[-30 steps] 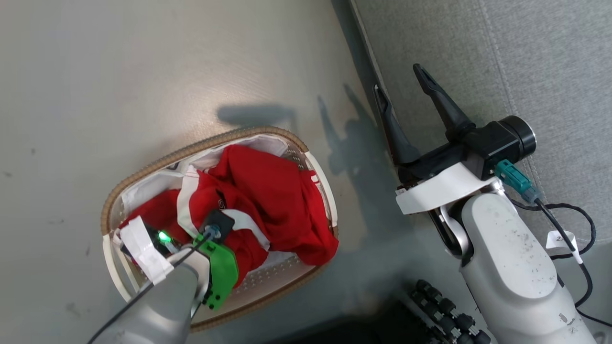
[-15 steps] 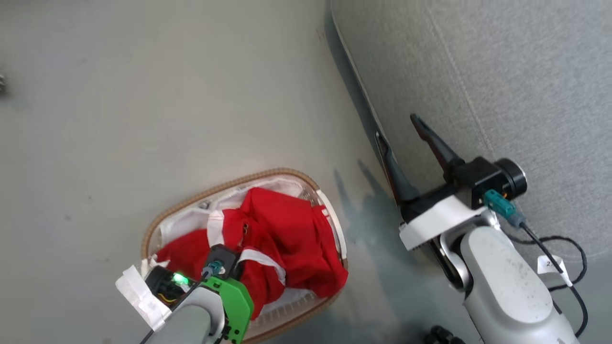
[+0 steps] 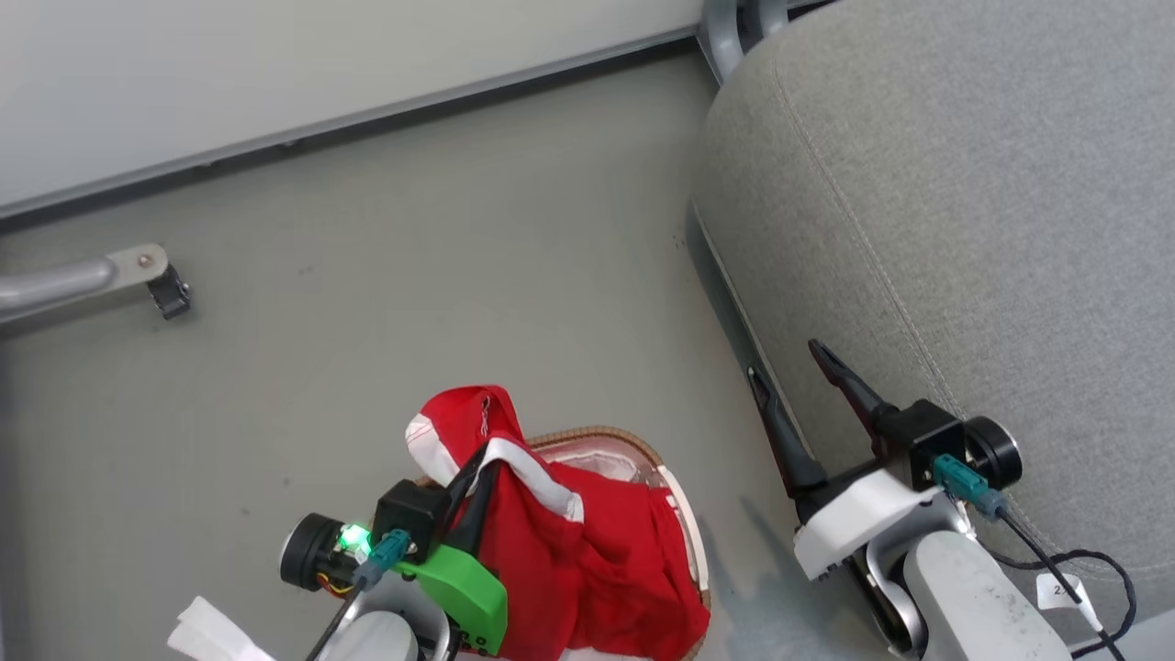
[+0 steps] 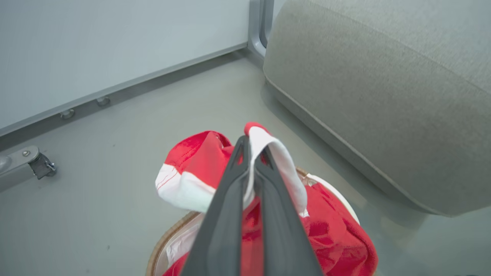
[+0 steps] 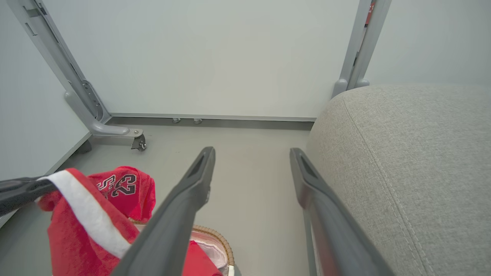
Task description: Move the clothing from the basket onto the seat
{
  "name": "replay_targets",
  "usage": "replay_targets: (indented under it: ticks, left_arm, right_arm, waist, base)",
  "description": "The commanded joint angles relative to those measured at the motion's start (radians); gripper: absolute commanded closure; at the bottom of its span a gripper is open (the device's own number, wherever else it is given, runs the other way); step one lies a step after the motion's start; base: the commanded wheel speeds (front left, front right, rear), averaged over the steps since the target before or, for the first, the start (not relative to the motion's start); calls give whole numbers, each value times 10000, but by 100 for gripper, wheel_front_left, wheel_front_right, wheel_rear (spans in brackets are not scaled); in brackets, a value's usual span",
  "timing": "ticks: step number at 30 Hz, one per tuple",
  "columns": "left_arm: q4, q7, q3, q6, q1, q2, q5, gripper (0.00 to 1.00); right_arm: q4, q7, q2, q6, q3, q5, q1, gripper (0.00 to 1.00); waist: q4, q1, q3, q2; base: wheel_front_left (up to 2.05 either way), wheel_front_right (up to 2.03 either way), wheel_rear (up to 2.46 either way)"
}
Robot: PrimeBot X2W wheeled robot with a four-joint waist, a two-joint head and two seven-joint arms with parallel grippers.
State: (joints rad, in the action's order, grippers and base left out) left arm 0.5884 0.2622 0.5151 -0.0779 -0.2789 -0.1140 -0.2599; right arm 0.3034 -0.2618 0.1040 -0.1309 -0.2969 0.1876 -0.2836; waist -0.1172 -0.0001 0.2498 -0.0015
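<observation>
hanging from the tightly closed left gripper [image 4: 249, 142] above the basket [image 3: 608, 431], red clothing [image 3: 587, 560]

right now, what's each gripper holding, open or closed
Left gripper: closed on the red clothing, above the basket.
Right gripper: open, holding nothing, beside the seat.

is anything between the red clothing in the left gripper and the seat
Only the robot's open right gripper, hanging by the near edge of the seat. Otherwise bare floor separates the seat from the clothing, which the left gripper holds above the basket.
</observation>
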Motion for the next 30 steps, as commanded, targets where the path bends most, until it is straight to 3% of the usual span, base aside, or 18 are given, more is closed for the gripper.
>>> replay_targets:
  ticks: [1,13,22,30]
  left_arm:
    - [-474,37,-264,-65,357,24,32,100]
    - [-3739,38,-1800,-434,253,490,618,100]
    - [-4481,37,-2031,-516,-543,600,691,100]
    - [-4422,37,-1627,-526,-698,626,667,100]
  right_arm:
    - [92,-44,38,3,-6,68,322,0]
    - [267,-44,-4,3,-89,100,976,0]
    - [340,-44,-22,3,-702,169,1048,0]
    - [-24,-44,-49,3,-2353,338,6,0]
  waist:
    - [663,1,-1268,15]
    - [657,1,-2199,15]
    - [576,1,-2254,15]
    - [687,1,-2250,15]
  base:
    - [0,0,0]
    - [0,0,0]
    - [0,0,0]
    - [0,0,0]
